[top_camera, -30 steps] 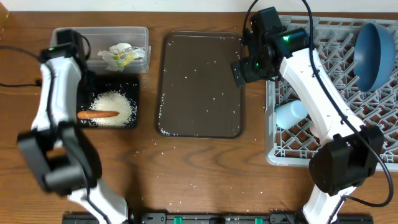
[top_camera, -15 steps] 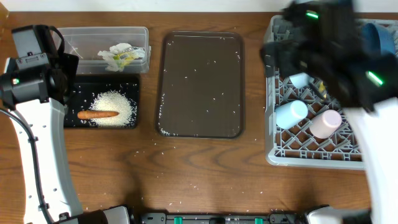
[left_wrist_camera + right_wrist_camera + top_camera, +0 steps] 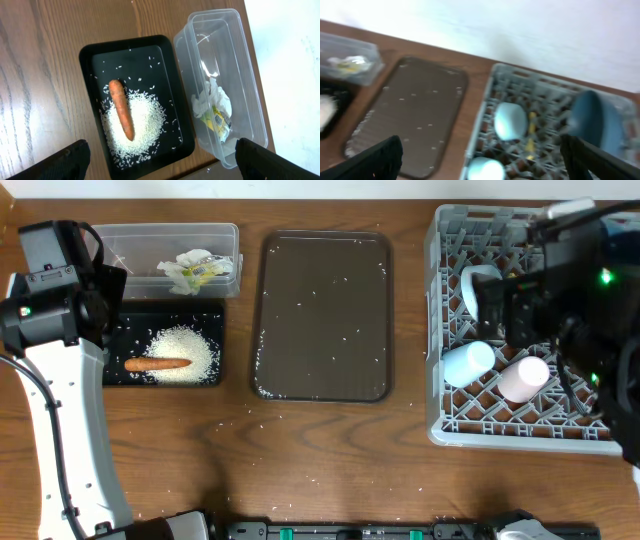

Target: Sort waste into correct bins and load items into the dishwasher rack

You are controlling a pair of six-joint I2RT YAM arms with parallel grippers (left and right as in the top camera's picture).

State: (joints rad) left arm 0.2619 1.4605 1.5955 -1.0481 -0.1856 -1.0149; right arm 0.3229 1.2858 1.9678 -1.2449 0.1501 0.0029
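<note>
In the left wrist view my left gripper (image 3: 161, 152) hangs open and empty above the bins. The black tray (image 3: 88, 57) holds the orange carrot (image 3: 123, 110) on a heap of rice (image 3: 142, 125). Beside it, the clear tub (image 3: 227, 55) holds crumpled tissue (image 3: 210, 100) and a yellow-green wrapper (image 3: 220, 120). My right gripper (image 3: 482, 150) is open and empty above the grey rack (image 3: 450, 415). In the rack are a pale blue bowl (image 3: 510, 121), a light blue cup (image 3: 468, 363), a pink cup (image 3: 524, 377), a yellow spoon (image 3: 531, 132) and a dark blue dish (image 3: 594, 122).
A dark brown serving tray (image 3: 322, 315) speckled with rice grains lies between the bins and the rack. Loose grains dot the wooden table (image 3: 300, 450) in front of it. The right arm (image 3: 570, 300) covers the rack's far right part in the overhead view.
The left gripper has opened, and its arm has pulled back to the left of the bins. The right arm has swung from the serving tray's edge to over the rack, hiding the blue dish overhead.
</note>
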